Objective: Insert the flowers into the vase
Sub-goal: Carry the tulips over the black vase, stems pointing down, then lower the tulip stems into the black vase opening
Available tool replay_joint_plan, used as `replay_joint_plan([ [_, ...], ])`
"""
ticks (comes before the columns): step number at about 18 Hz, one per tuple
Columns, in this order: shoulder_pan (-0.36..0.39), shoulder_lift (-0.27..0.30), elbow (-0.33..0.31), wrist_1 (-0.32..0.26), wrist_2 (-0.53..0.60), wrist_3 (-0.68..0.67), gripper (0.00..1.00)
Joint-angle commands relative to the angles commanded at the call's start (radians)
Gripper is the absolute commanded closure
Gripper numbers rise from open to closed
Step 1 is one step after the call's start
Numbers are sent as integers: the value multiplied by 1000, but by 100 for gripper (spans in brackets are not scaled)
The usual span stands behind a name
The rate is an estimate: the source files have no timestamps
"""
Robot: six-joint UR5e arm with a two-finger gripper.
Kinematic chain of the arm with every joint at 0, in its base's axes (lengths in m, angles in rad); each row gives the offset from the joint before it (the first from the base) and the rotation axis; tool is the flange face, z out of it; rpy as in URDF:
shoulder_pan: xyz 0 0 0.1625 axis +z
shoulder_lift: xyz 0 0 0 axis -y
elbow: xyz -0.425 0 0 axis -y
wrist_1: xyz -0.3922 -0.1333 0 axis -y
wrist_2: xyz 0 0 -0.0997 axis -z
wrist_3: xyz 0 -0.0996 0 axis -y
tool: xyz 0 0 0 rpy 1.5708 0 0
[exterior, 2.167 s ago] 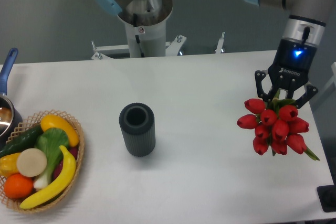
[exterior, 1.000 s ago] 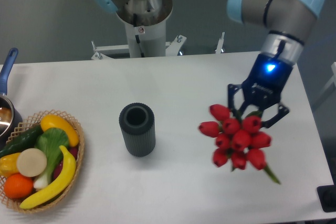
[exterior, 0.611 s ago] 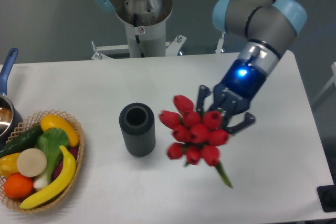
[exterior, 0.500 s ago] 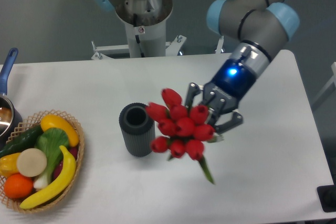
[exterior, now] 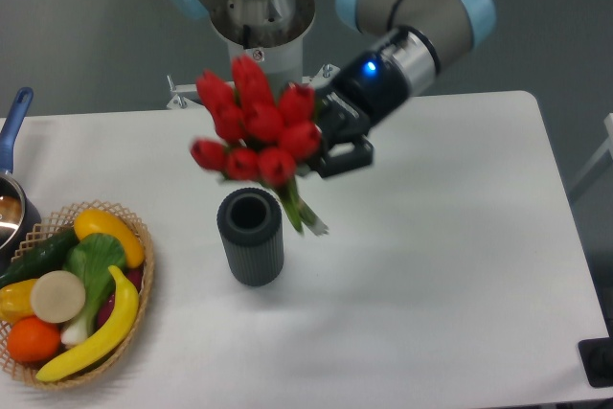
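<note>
White tabletop (exterior: 450,265) under a grey wall, robot base column (exterior: 257,31) at the back edge. Black two-finger gripper (exterior: 335,136) reaching in from the right, tilted sideways, jaws closed on the bunch of red closed tulip buds with green stems (exterior: 254,126). Bunch held in the air, buds fanned up and to the left of the jaws, green stem ends (exterior: 302,210) slanting down and to the right, hanging just beside the upper right rim of the dark grey ribbed cylindrical vase (exterior: 251,237). Stems not inside the mouth. About 9 buds visible, glossy, tightly closed, bunch wider than the vase mouth. Vase upright on the table, round mouth open and dark. Wicker basket of plastic fruit and vegetables (exterior: 72,289) at far left, well apart; blue-handled pot (exterior: 11,189) behind it.
</note>
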State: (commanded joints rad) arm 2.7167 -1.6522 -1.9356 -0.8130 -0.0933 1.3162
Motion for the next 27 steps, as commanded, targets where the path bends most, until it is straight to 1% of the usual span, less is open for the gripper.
replay_joint_plan([
  [1,-6,12,-22,0,-6,2,65],
  [3,-11,22,-40,-2,-9,2,65],
  [7,-20,9,-71,-2,-22,3,65],
  [10,-21,-17,-69,0,-22,3,65],
  [16,-34,-37,-72,-2,-23,3,65],
  [18,-35,-52,-80,-2,-23,3,65],
  [24,-40,-66,-98,-2,-25,3,65],
  [27,-38,-98,-105,-2,-23,5,65],
])
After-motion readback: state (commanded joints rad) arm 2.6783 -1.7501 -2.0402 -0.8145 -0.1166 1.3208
